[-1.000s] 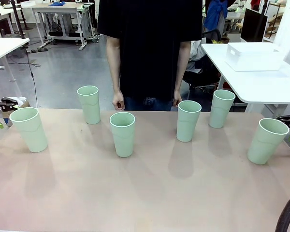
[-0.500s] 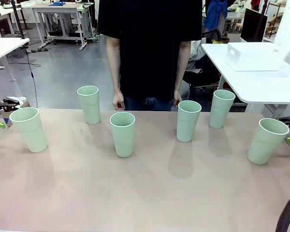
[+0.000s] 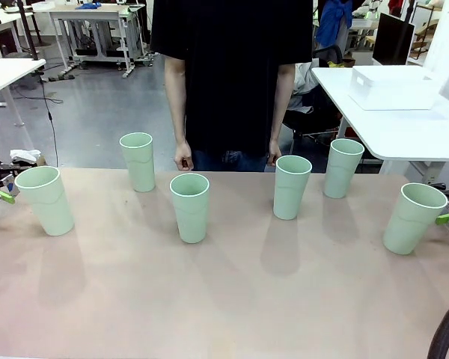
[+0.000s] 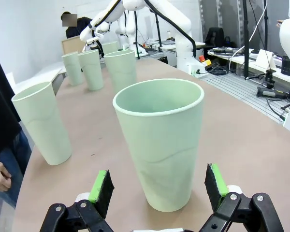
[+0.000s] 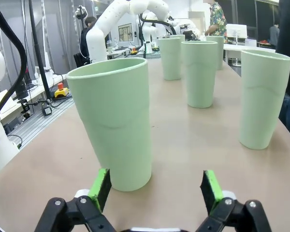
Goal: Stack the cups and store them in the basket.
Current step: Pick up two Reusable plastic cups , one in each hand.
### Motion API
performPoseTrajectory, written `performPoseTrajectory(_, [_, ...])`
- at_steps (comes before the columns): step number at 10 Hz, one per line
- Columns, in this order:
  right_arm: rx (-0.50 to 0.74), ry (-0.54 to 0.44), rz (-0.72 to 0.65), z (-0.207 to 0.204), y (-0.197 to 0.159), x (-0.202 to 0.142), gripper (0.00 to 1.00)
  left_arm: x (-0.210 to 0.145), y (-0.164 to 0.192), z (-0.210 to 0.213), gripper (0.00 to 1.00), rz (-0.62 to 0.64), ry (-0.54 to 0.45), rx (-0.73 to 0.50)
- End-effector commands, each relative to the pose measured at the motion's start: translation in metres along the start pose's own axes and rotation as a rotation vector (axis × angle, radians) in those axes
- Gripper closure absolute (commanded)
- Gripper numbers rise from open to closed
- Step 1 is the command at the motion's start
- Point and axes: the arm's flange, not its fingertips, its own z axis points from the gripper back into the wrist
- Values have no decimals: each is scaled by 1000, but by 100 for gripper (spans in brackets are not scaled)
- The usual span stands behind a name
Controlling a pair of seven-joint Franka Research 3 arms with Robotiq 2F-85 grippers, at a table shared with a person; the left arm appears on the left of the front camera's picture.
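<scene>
Left gripper (image 4: 158,186): gapes wide, green pads (image 4: 101,187) touching nothing. Faces the leftmost cup (image 4: 159,145), upright just ahead and between the pads, near the left edge of the table (image 3: 224,299).

Right gripper (image 5: 155,187): spread just as wide. Faces the rightmost cup (image 5: 113,130), upright just ahead, nearer one pad, untouched.

Farther in: four more cups (image 3: 190,207), upright, apart from one another, none stacked.

At the far edge: a person's hands (image 3: 183,157), hanging low, holding nothing.

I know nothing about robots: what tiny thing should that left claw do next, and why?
Probably ease forward and close. The left claw is open, and a tall pale mint-green plastic tumbler stands upright, lined up between its green pads, with nothing holding it.
</scene>
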Motion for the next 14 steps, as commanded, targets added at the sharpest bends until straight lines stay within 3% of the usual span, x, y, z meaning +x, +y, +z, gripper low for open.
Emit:
performPoseTrajectory(1, [-6,0,41,-15,5,-6,0,4,4,0,0,-6,-49,24])
performPoseTrajectory(14, [27,-106,62,-37,25,1,0,-13,-2,-27,0,15,-98,-12])
